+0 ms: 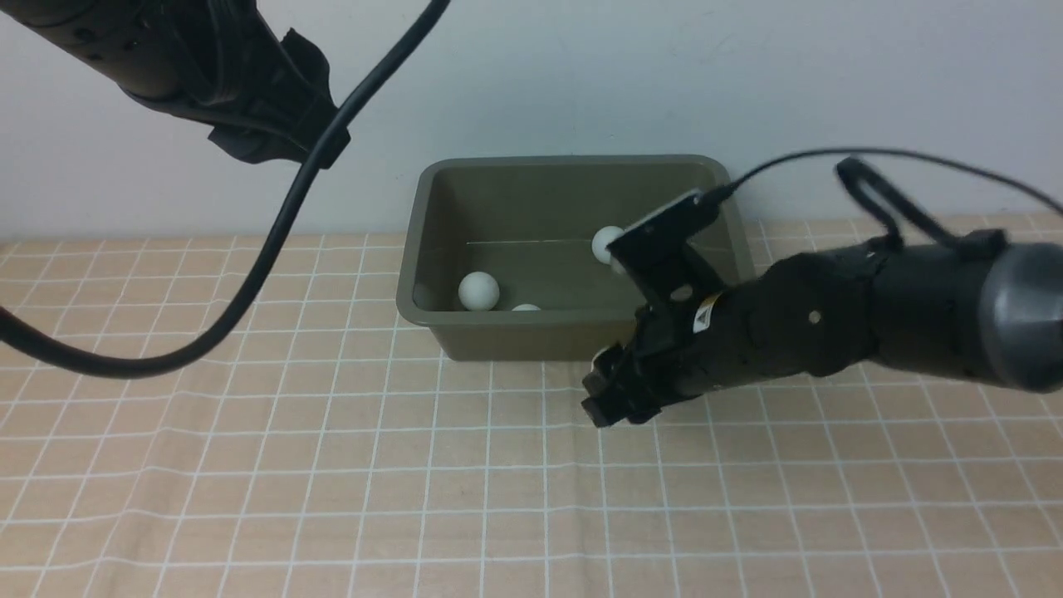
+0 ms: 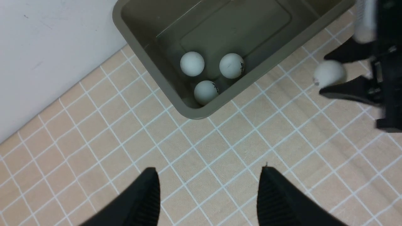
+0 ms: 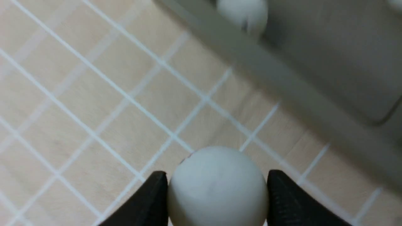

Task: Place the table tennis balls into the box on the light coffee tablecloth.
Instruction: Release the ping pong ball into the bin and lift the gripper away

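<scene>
Right claw [image 3: 216,175] grips a ball [image 3: 216,191]; front view mostly hides it.

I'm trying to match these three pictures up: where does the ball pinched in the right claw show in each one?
Front view: only a thin pale edge shows; the right claw hides the rest, just in front of the box.
Left wrist view: the held ball sits between the right claw's tips, just outside the box.
Right wrist view: it fills the foreground, pressed between two black tips.
Shared landmark: the box, seen in all three views.
</scene>
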